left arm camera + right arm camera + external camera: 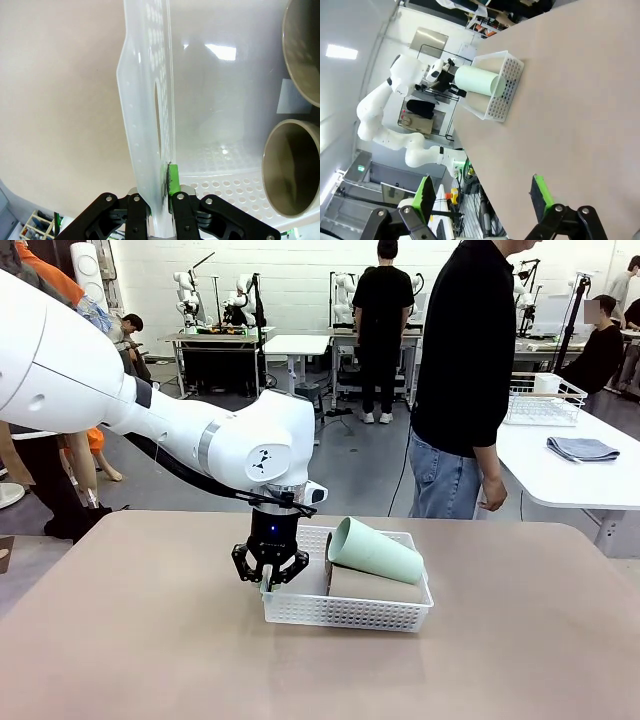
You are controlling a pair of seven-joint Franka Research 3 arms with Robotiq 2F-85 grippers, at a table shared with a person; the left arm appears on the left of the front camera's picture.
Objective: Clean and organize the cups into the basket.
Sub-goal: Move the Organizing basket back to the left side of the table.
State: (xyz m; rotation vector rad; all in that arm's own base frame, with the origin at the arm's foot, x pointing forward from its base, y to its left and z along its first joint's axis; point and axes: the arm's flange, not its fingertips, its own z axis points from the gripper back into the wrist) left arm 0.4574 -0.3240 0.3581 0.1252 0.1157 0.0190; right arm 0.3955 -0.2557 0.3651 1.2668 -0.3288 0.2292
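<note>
Cups lie on their sides in the white lattice basket on the tabletop: two taupe cups side by side, the mint cup stacked across them. Its long axis runs 10 to 4 o'clock, its mouth toward 10. The left claw is clamped on the basket's wall at its 9 o'clock end, likely to drag or steady it. The right claw hangs spread wide and empty above bare tabletop.

You had a white lattice-holed basket holding a pale mint green cup over taupe cups, on a beige-brown table.
</note>
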